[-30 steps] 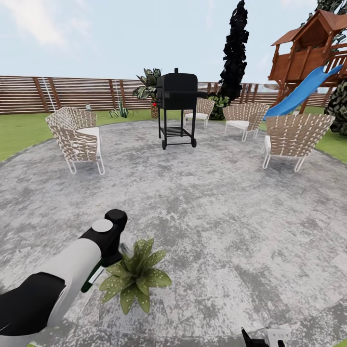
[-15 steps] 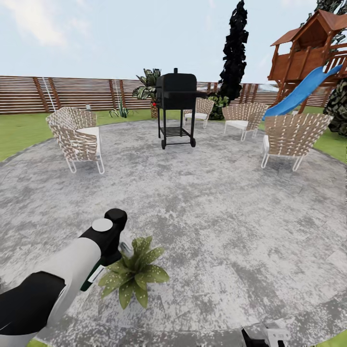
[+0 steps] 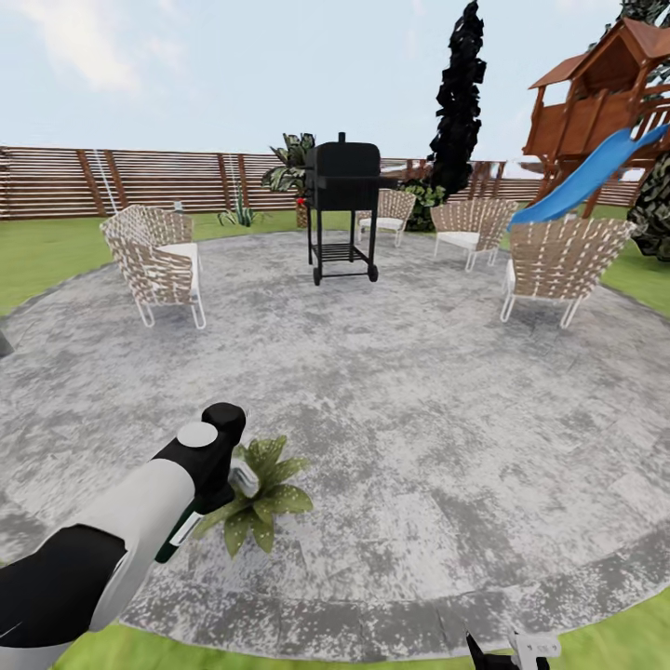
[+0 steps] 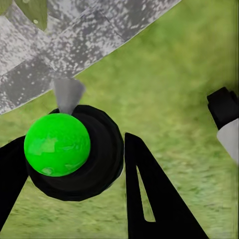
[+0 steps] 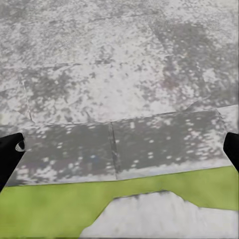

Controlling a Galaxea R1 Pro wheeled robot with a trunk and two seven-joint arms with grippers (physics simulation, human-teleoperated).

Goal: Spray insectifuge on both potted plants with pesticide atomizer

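Your left gripper (image 4: 74, 164) is clenched on the pesticide atomizer (image 3: 186, 526), lower left of the head view, nozzle near the potted plant (image 3: 256, 493). Open patio (image 3: 419, 419) stretches ahead; its edge meets lawn (image 3: 279, 651) below. Your right gripper (image 5: 119, 149) is released.

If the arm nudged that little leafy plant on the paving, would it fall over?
Probably not. The potted plant sits low and spreads wide on the flat patio, so it looks hard to tip. Its pointed leaves would likely bend. Being small, it might slide instead.
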